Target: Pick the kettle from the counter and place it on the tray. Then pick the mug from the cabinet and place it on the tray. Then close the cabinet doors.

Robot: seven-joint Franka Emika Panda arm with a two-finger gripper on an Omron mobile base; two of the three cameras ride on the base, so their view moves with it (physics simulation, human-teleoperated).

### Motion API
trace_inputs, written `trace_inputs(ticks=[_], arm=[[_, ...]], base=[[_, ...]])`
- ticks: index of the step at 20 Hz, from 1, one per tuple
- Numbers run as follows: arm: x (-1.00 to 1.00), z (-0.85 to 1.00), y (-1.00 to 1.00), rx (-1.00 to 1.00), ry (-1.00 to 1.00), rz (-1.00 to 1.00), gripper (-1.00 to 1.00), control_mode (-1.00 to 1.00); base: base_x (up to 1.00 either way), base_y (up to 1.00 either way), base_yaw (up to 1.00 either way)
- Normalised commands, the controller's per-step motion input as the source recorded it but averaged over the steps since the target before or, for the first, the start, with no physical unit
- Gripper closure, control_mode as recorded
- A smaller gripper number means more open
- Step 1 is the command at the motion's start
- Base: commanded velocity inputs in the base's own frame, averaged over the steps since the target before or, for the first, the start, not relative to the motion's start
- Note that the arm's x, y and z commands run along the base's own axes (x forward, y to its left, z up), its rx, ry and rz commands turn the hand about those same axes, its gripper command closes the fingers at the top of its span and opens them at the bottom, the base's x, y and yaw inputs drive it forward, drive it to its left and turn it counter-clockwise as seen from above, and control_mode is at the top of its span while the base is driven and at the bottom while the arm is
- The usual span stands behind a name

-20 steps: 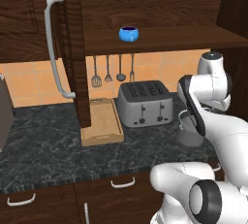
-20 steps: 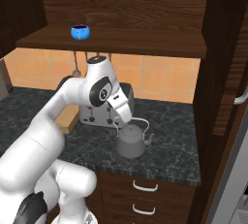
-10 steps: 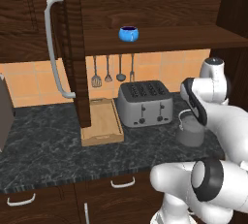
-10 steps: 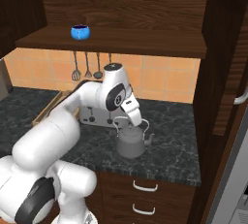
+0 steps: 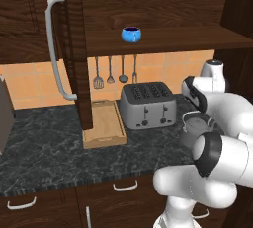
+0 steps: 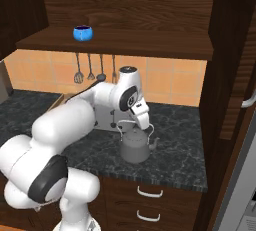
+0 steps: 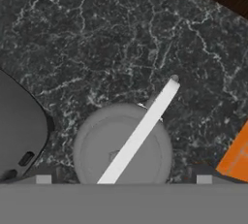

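Now the gripper hangs over the kettle, fingers spread wide and holding nothing, likely lined up to straddle its upright handle. The kettle stands on the counter, at three o'clock from the toaster.

Even, flat rendered light; soft shadows, coarse detail.
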Motion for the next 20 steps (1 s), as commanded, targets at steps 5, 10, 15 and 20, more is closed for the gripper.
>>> trace_inputs(ticks=[5, 10, 15, 20], arm=[[0.28, -0.25, 0.0, 0.04, 0.08, -0.08, -1.0, -1.0], [0.27, -0.22, -0.05, 0.01, 0.07, -0.04, -1.0, -1.0], [-0.05, -0.34, -0.02, 0.0, 0.06, -0.06, -1.0, -1.0], [-0.18, -0.4, -0.03, 0.0, 0.03, -0.1, 1.0, -1.0]], base=[[0.0, 0.0, 0.0], [0.0, 0.0, 0.0], [0.0, 0.0, 0.0], [0.0, 0.0, 0.0]])
